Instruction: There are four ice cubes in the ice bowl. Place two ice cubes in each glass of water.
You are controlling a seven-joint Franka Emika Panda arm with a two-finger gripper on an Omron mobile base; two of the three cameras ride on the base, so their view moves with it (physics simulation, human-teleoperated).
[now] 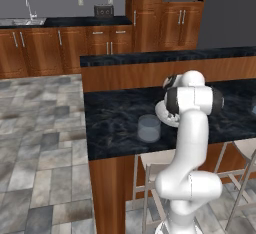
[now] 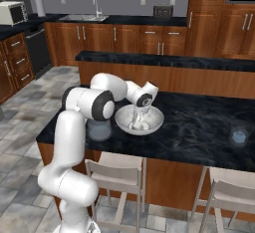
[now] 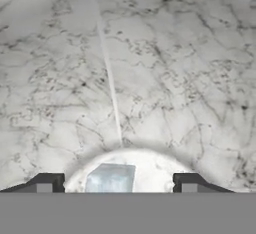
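My gripper (image 3: 117,184) reaches down into the ice bowl (image 2: 155,121), a wide speckled grey-white bowl on the dark island counter. Its fingers stand open, and one pale bluish ice cube (image 3: 111,178) lies between the tips, touching neither. In the right base view the hand (image 2: 137,122) hangs inside the bowl. From the left base view my arm covers most of the bowl (image 1: 161,112). One glass of water (image 1: 149,128) stands just left of the bowl, and it shows partly behind my arm (image 2: 99,130). A second glass (image 2: 240,131) stands far right, with a bluish cube inside.
A raised wooden ledge with a dark top (image 2: 164,60) runs behind the counter. Stools (image 2: 117,174) stand under the front edge of the island (image 1: 105,150). Tiled floor lies to the left.
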